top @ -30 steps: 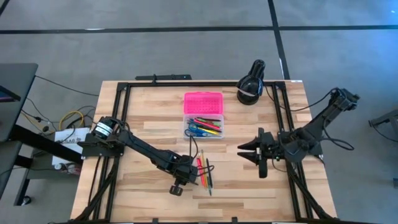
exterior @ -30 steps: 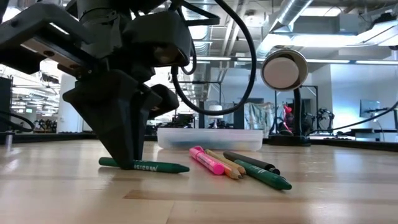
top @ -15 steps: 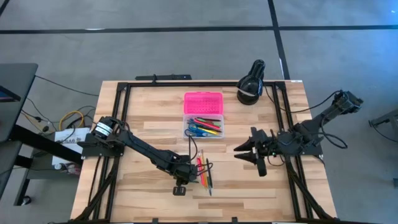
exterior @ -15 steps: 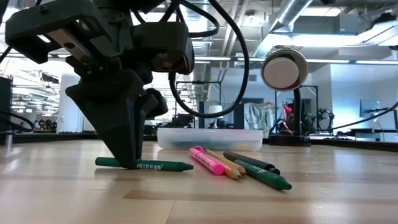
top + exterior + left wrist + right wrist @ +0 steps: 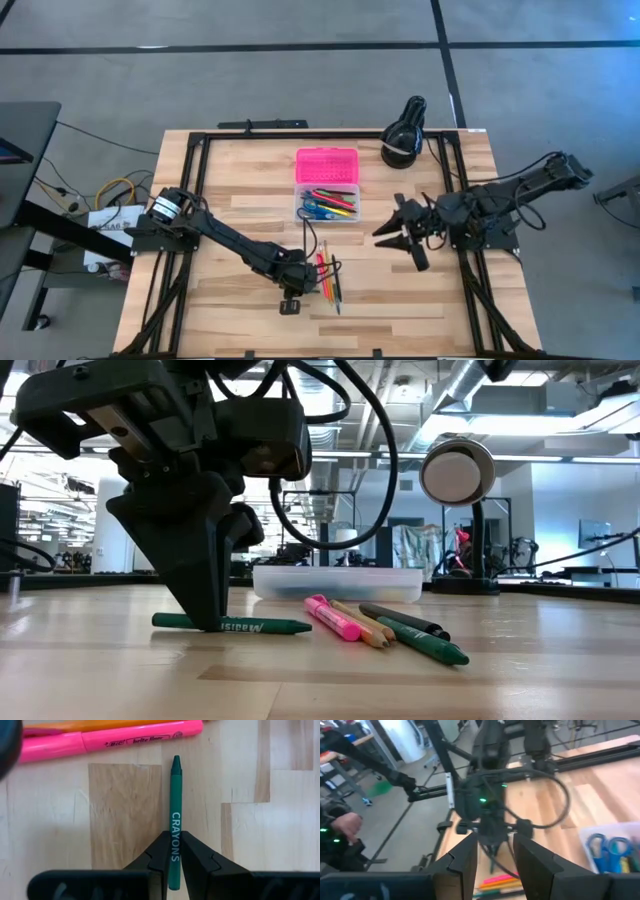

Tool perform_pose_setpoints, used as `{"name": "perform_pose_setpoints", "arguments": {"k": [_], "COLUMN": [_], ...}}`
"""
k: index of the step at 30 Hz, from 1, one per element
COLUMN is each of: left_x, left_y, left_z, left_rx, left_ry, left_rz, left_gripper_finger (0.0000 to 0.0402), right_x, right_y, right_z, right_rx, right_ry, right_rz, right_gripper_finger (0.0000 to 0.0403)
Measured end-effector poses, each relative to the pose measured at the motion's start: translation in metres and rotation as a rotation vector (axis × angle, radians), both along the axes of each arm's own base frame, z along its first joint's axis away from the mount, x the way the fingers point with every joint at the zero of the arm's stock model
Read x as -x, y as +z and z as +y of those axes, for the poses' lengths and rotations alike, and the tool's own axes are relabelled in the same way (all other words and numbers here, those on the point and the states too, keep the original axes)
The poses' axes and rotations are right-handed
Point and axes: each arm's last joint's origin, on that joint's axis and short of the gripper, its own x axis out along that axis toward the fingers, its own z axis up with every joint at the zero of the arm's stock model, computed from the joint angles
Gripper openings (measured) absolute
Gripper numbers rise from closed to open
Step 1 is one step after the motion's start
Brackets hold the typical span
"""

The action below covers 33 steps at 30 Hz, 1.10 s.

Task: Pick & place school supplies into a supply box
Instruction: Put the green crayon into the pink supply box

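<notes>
"What did the left gripper (image 5: 173, 851) hold?"

"It was pinched tight on a green crayon (image 5: 174, 815) that lay flat on the table (image 5: 240, 215), just beside a pink highlighter (image 5: 107, 742)."

"And the right gripper (image 5: 392, 232)?"

"It hung above the table with its fingers partly open, near the supply box (image 5: 327, 185), which had scissors (image 5: 314, 208) inside."

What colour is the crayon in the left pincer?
Dark green crayon; clearest in the left wrist view, left pincer shut on it.
</notes>
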Motion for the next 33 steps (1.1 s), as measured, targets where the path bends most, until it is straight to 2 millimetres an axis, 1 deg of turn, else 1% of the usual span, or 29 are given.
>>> {"name": "perform_pose_setpoints", "arguments": {"k": [4,7,10,13,17,20,23,26,29,33], "left_x": [0.001,0.001,0.001,0.001,0.002,0.003,0.004,0.009,0.017,0.025], "left_y": [0.000,0.000,0.000,0.000,0.001,0.002,0.007,0.016,0.027,0.046], "left_z": [0.000,0.000,0.000,0.000,-0.002,-0.003,-0.003,-0.001,0.005,0.010], "left_rx": [-0.008,-0.002,-0.007,-0.018,-0.021,-0.023,-0.023,-0.048,-0.095,-0.131], "left_ry": [0.046,0.075,0.104,0.114,0.108,0.094,0.092,0.098,0.108,0.117], "left_rz": [0.007,0.013,0.014,0.010,0.005,0.001,-0.007,-0.012,0.011,0.001], "left_gripper_finger": [0.0032,0.0032,0.0032,0.0032,0.0029,0.0016,0.0007,0.0010,0.0012,0.0007], "right_x": [0.009,0.019,0.028,0.035,0.038,0.038,0.038,0.038,0.038,0.038], "right_y": [0.005,0.002,-0.006,-0.018,-0.031,-0.037,-0.044,-0.051,-0.053,-0.054], "right_z": [-0.011,-0.018,-0.022,-0.024,-0.022,-0.020,-0.018,-0.018,-0.019,-0.019], "right_rx": [-0.020,-0.055,-0.089,-0.133,-0.177,-0.179,-0.192,-0.203,-0.203,-0.192], "right_ry": [-0.012,0.027,0.046,0.040,0.042,0.042,0.029,0.019,-0.002,-0.021], "right_rz": [-0.036,-0.088,-0.141,-0.155,-0.181,-0.183,-0.161,-0.134,-0.130,-0.133], "right_gripper_finger": [0.0118,0.0118,0.0118,0.0118,0.0118,0.0118,0.0118,0.0118,0.0118,0.0118]}}
